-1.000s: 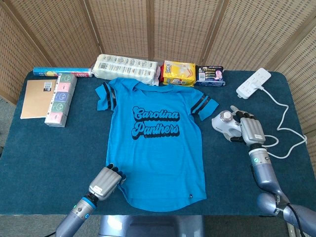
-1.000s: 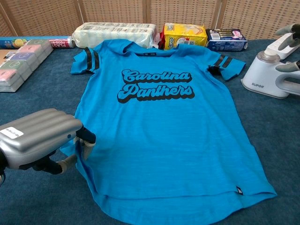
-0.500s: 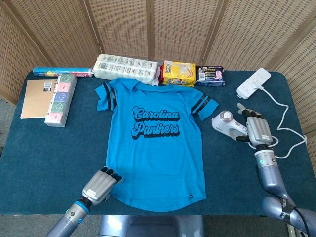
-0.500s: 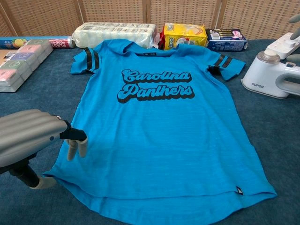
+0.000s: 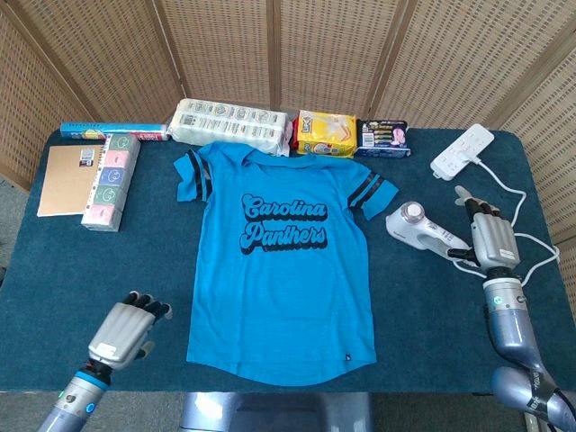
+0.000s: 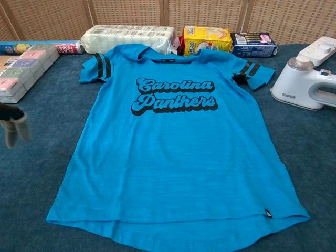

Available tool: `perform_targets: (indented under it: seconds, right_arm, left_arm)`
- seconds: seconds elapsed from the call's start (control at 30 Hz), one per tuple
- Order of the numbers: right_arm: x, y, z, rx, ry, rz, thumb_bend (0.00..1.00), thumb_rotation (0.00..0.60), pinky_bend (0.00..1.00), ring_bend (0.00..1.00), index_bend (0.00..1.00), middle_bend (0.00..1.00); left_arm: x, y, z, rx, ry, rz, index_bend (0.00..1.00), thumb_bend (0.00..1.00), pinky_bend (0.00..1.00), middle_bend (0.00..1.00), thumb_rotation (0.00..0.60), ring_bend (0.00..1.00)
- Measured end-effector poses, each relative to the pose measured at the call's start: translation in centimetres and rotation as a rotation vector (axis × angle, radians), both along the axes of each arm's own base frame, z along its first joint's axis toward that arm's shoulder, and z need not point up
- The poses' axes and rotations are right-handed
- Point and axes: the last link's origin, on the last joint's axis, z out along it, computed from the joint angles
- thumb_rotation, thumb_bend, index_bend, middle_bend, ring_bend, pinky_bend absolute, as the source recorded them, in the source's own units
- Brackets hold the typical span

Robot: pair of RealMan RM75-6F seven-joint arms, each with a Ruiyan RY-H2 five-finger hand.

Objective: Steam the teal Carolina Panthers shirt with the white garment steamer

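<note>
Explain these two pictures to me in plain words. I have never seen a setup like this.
This is a two-armed robot with humanlike hands, worked remotely by a person. One picture looks down from a camera on its head, the other from its chest, lower and closer. On the blue table a teal Carolina Panthers shirt lies flat. Right of it stands a white garment steamer. The right hand is beside the steamer's handle; whether they touch is unclear. The left hand is near the front edge, off the shirt, holding nothing. Packaged goods line the back.

The table (image 5: 54, 261), blue-clothed, carries the shirt (image 5: 288, 270), steamer (image 5: 418, 227), power strip (image 5: 463, 150), notebook (image 5: 65, 178) and packets (image 5: 236, 124).
</note>
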Motion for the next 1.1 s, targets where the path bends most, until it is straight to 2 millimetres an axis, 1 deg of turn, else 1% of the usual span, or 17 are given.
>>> perform_targets:
  seconds: [0.17, 0.23, 0.33, 0.43, 0.53, 0.67, 0.9, 1.0, 1.1]
  right_arm:
    - [-0.4, 1.2, 0.9, -0.042, 0.009, -0.009, 0.31, 0.476, 0.24, 0.28, 0.16, 0.29]
    - [-0.7, 1.9, 1.3, -0.060, 0.022, -0.017, 0.31, 0.474, 0.28, 0.32, 0.20, 0.34]
    - [-1.3, 3.1, 1.6, -0.080, 0.026, -0.038, 0.31, 0.477, 0.34, 0.36, 0.24, 0.39]
    - [-2.2, 4.6, 1.8, -0.082, 0.030, -0.062, 0.32, 0.476, 0.36, 0.38, 0.27, 0.39]
    - [-3.0, 5.9, 2.0, -0.089, 0.055, -0.077, 0.32, 0.475, 0.37, 0.40, 0.30, 0.40]
    - [-3.7, 7.8, 2.2, -0.101, 0.078, -0.091, 0.32, 0.475, 0.37, 0.40, 0.33, 0.41]
    - [-4.4, 11.0, 2.2, -0.086, 0.103, -0.107, 0.32, 0.478, 0.37, 0.43, 0.37, 0.43]
    - [-4.7, 12.0, 2.1, -0.088, 0.099, -0.114, 0.32, 0.477, 0.37, 0.43, 0.38, 0.44]
    - [-4.8, 12.5, 2.1, -0.086, 0.098, -0.118, 0.32, 0.478, 0.37, 0.43, 0.39, 0.44]
  left_arm:
    - [-2.7, 0.2, 3.1, 0.106, -0.001, 0.094, 0.39, 0.19, 0.27, 0.47, 0.600, 0.33]
    - [-3.7, 0.2, 3.9, 0.136, -0.003, 0.127, 0.39, 0.19, 0.27, 0.47, 0.600, 0.33]
    - [-5.4, 0.2, 5.4, 0.205, -0.002, 0.175, 0.39, 0.19, 0.30, 0.47, 0.600, 0.33]
    - [-7.0, 0.1, 6.7, 0.279, 0.010, 0.200, 0.39, 0.19, 0.34, 0.47, 0.600, 0.33]
    - [-8.5, -0.3, 7.8, 0.337, -0.004, 0.243, 0.39, 0.19, 0.34, 0.47, 0.600, 0.33]
    - [-10.7, -1.4, 9.4, 0.406, -0.002, 0.308, 0.39, 0.19, 0.34, 0.47, 0.600, 0.33]
    - [-12.1, -2.2, 10.3, 0.449, -0.043, 0.334, 0.39, 0.19, 0.34, 0.47, 0.600, 0.33]
    - [-12.6, -2.3, 10.2, 0.449, -0.049, 0.334, 0.39, 0.19, 0.34, 0.47, 0.600, 0.33]
    - [-12.6, -2.2, 9.9, 0.438, -0.051, 0.328, 0.39, 0.19, 0.34, 0.47, 0.600, 0.33]
